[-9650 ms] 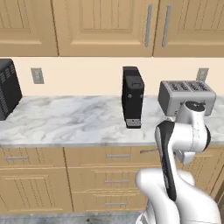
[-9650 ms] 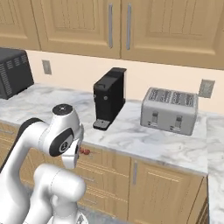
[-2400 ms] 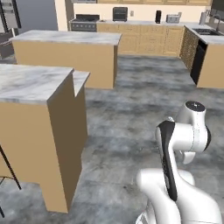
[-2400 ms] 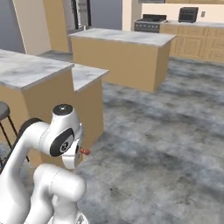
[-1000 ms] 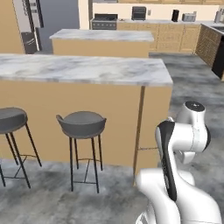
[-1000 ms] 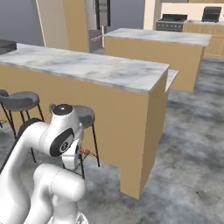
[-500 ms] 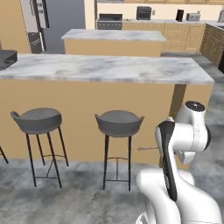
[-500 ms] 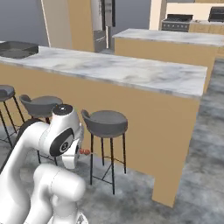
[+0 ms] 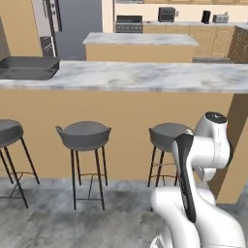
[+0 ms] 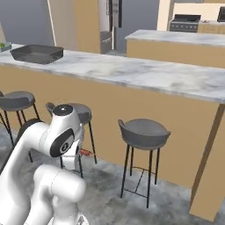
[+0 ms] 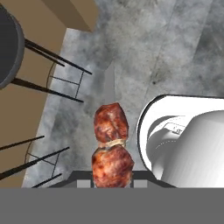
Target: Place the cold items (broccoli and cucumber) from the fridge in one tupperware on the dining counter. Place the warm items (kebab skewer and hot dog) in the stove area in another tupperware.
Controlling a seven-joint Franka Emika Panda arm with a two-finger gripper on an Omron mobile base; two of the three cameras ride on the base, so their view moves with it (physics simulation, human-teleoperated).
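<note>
The tool (image 11: 113,186) is closed on the skewer (image 11: 111,146), gripping it at the near end, so the two browned meat chunks and the thin pointed stick run straight out ahead of the fingers. In the hand view that long axis lies roughly level above the grey floor (image 11: 175,52), beside the stool legs (image 11: 52,65), which suggests the arm is folded low in front of the base. In the right base view a bit of red shows at the skewer's spot (image 10: 86,153), tucked just beside the arm's wrist and well below the bench top.

The bench (image 9: 145,76) is the landmark. It stands ahead of the robot, its marble top well above the tool, with three stools (image 9: 83,136) lined up against its near face. A dark tray-like container (image 9: 26,68) sits on the bench near its left end; in the right base view the same container (image 10: 37,53) lies far left, well apart from the arm. Whether it is one of the tupperwares I cannot tell.

My reading: the coming move turns on height and side. The skewer must go up and to the left, over the stools, and its long axis should stay roughly level until it is lowered into a container.
</note>
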